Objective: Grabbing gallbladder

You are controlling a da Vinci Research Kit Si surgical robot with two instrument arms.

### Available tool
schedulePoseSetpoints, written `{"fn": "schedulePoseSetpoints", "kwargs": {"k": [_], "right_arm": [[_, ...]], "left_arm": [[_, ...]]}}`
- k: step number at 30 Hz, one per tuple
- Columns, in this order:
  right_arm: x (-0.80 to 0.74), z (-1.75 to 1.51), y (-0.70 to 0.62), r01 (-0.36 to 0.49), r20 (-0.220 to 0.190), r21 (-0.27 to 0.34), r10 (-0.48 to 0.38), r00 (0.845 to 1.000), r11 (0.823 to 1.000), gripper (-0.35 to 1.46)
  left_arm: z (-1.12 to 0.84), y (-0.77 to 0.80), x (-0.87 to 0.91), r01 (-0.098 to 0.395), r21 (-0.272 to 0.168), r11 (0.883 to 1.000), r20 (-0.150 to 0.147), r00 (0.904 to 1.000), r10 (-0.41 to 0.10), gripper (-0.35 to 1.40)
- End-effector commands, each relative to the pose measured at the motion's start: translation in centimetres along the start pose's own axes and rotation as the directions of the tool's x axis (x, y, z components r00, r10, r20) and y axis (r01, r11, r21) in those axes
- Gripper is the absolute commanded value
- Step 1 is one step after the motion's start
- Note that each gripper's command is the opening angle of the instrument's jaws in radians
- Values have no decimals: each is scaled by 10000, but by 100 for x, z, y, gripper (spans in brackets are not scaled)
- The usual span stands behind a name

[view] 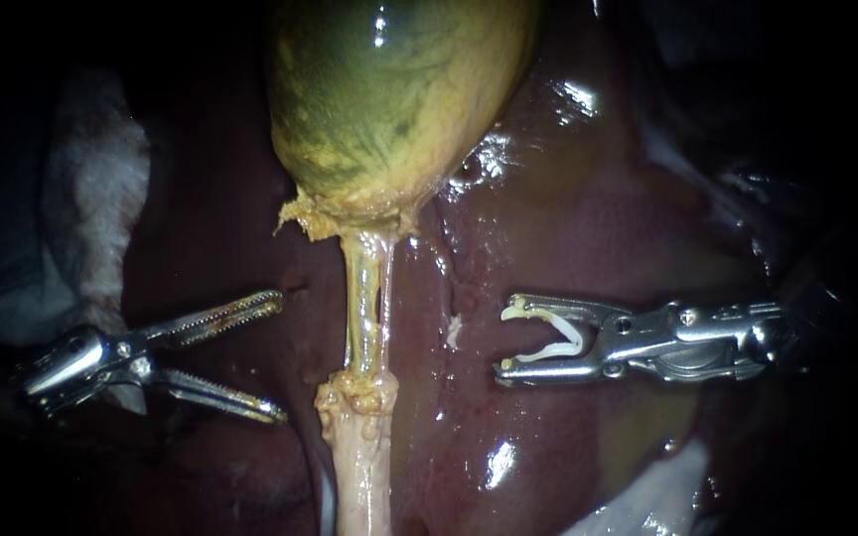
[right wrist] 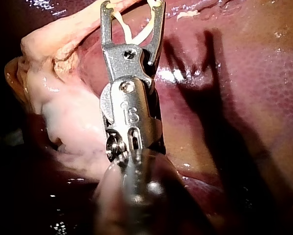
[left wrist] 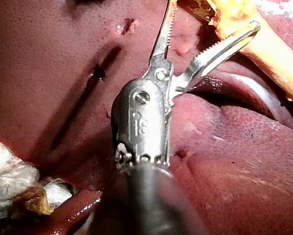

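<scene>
Dark wet liver (view: 588, 228) backs everything. The gallbladder (view: 389, 99) sits far centre, with its tube (view: 357, 298) running nearward. My left instrument (view: 278, 357) gapes empty left of the tube; closing here would likely grip nothing. My right instrument (view: 505, 340) grasps a white clip (view: 548, 352) right of the tube. Open room flanks both.

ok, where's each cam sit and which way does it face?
Endoscope: close over tissue, facing gallbladder, tube, liver; left tool enters left, right tool with clip enters right.
Left wrist: on left arm, looking along its shaft past open jaws toward the tube.
Right wrist: on right arm, looking along its shaft likewise.
Shared: all three show the tube.
</scene>
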Motion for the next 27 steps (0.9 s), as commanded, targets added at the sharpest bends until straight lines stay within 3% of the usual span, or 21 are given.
{"fn": "schedulePoseSetpoints", "kwargs": {"k": [1, 10, 15, 21, 27], "right_arm": [[0, 0, 0, 1, 0, 0, -1, 10000, 10000, 60], [0, 0, 0, 1, 0, 0, -1, 10000, 10000, 60], [0, 0, 0, -58, 0, 0, 58, 10000, 10000, 60], [0, 0, 0, -58, -1, -1, 58, 10000, 10000, 60], [0, 0, 0, -57, 0, -1, 57, 10000, 10000, 60]], "left_arm": [[0, 0, 0, 4, -1, 10000, -1, 10000, -4, 101], [-2, -1, 5, 33, 49, 10000, -37, 10000, -33, 101], [-9, -6, 19, -1, 279, 9996, -138, 9999, 5, 93], [-17, -11, 31, 95, 1208, 9926, -201, 9998, -71, 84], [-16, -23, 37, 180, 1948, 9807, -232, 9996, -138, 64]]}}
